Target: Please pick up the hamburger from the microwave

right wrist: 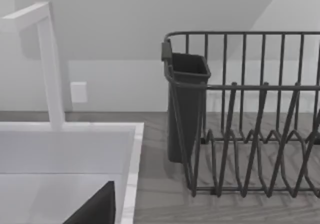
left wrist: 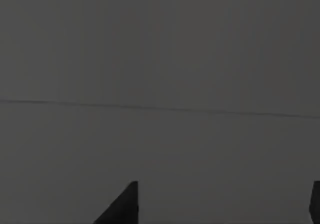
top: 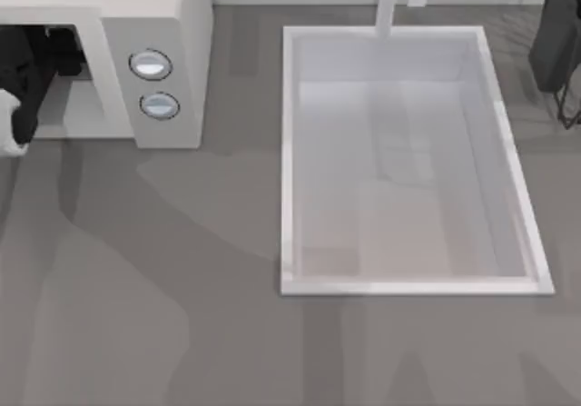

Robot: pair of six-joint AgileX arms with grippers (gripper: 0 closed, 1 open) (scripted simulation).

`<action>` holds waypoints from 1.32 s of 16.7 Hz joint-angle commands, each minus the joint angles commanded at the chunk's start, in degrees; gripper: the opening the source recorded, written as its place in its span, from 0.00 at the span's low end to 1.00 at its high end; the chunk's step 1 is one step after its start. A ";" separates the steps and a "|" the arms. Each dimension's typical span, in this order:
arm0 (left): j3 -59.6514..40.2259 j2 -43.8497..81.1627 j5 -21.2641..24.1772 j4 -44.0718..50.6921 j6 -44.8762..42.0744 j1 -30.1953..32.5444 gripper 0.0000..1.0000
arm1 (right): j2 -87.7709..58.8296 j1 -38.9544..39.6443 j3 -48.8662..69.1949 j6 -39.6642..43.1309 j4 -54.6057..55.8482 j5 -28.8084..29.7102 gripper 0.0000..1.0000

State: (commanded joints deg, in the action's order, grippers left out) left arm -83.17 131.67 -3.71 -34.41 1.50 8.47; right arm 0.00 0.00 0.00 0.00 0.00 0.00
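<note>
The white microwave [top: 154, 24] stands at the table's back left, its two round knobs [top: 154, 84] on the side panel. My left arm [top: 27, 79] reaches into its open cavity. In the left wrist view my left gripper [left wrist: 225, 186] is open, its two dark fingertips [left wrist: 127, 204] far apart with nothing between them, facing a plain grey inner wall. The hamburger is hidden. A dark edge of my right gripper [right wrist: 97, 206] hangs over the sink's near side, holding nothing that I can see.
A large white sink basin [top: 290, 152] with a white tap [top: 388, 2] takes up the middle and right. A dark wire dish rack [right wrist: 260, 134] with a cutlery cup [right wrist: 187, 103] stands at the back right. Grey countertop [top: 163, 288] spreads across the front.
</note>
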 joint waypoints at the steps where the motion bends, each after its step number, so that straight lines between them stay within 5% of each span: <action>1: 3.88 -4.84 -2.71 1.01 0.94 2.62 0.00 | 0.00 0.00 0.00 0.00 0.00 0.00 1.00; 9: 29.55 -33.95 -18.72 10.83 6.55 17.56 0.00 | 0.00 0.00 0.00 0.00 0.00 0.00 1.00; 14: 31.44 -35.84 -19.85 11.95 6.96 18.55 0.00 | 0.00 0.00 0.00 0.00 0.00 0.00 1.00; 15: 33.45 -33.66 -22.06 11.25 6.06 13.93 0.00 | 0.00 0.00 0.00 0.00 0.00 0.00 1.00; 17: 33.59 -32.81 -22.02 10.38 6.10 14.12 0.00 | 0.00 0.00 0.00 0.00 0.00 0.00 1.00; 22: 35.75 -23.18 -21.24 -2.28 6.48 16.00 0.00 | 0.00 0.00 0.00 0.00 0.00 0.00 1.00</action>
State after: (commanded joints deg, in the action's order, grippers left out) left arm -47.43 108.49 -24.94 -36.69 7.98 24.47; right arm 0.00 0.00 0.00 0.00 0.00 0.00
